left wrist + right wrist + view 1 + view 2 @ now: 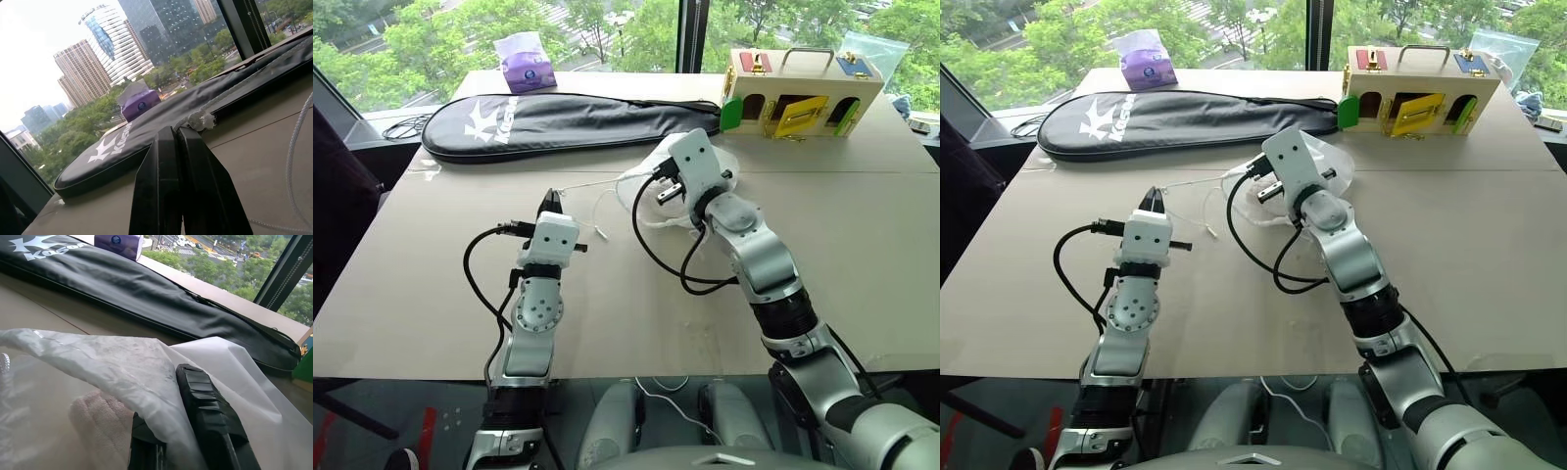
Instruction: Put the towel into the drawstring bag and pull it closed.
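White terry towel (100, 423) is already inside the thin drawstring bag (122, 367), which lies mid-surface (862, 255). Closing is left. The right end effector (195, 440) pinches the bag fabric by its mouth. The left end effector (178, 142), off to the bag's left, is clamped on the cord (230, 95), stretched tight.

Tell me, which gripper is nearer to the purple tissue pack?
The left gripper. It holds a cord end out on the table, facing the tissue pack across the black racket case; the right gripper pinches the drawstring bag, farther away.
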Action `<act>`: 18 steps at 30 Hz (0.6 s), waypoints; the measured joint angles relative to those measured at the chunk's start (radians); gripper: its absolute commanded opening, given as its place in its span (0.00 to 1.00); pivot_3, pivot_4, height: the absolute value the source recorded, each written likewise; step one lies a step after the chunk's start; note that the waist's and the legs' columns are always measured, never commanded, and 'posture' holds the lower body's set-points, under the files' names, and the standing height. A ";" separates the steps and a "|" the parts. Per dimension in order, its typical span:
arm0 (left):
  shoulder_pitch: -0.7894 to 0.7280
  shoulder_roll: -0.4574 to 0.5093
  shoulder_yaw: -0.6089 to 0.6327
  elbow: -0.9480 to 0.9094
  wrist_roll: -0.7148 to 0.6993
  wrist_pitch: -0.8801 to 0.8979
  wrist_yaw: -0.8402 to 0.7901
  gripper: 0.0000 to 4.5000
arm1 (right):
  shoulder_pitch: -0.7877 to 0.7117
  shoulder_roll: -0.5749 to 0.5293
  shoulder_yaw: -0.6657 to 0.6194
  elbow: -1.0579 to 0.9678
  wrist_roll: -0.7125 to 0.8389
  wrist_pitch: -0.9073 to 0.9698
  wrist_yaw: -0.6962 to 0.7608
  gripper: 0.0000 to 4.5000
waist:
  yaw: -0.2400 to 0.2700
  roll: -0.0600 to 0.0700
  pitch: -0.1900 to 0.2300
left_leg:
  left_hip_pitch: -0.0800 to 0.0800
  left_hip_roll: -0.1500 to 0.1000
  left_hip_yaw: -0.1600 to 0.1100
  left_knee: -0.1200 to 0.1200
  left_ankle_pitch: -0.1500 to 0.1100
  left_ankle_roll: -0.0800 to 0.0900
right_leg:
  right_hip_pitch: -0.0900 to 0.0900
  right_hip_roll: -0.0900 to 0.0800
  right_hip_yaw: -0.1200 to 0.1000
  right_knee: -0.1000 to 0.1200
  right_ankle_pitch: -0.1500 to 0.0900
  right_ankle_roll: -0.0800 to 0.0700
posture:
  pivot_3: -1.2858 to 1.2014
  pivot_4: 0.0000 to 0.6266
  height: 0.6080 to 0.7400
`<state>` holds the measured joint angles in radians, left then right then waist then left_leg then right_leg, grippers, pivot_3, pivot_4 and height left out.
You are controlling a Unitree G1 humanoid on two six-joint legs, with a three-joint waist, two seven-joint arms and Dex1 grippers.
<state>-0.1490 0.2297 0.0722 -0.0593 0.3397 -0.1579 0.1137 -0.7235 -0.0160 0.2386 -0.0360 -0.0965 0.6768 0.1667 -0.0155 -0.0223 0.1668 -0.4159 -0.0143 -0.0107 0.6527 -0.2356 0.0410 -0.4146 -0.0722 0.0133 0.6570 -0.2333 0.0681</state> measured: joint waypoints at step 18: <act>-0.052 0.009 0.006 -0.001 -0.117 0.030 -0.080 0.00 | 0.508 -0.282 -0.202 -0.566 0.397 0.192 0.331 0.73 | 0.002 0.000 0.000 | -0.001 0.000 -0.001 -0.002 0.000 0.000 | 0.001 -0.001 -0.001 -0.005 0.000 0.000 | 0.52 0.24 1.00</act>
<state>-0.2010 0.2382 0.0783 -0.0599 0.2226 -0.1280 0.0333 -0.2159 -0.2978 0.0371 -0.6019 0.3002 0.8693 0.4974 -0.0132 -0.0226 0.1667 -0.4169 -0.0140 -0.0116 0.6511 -0.2359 0.0414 -0.4132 -0.0732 0.0125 0.6523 -0.2334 0.0682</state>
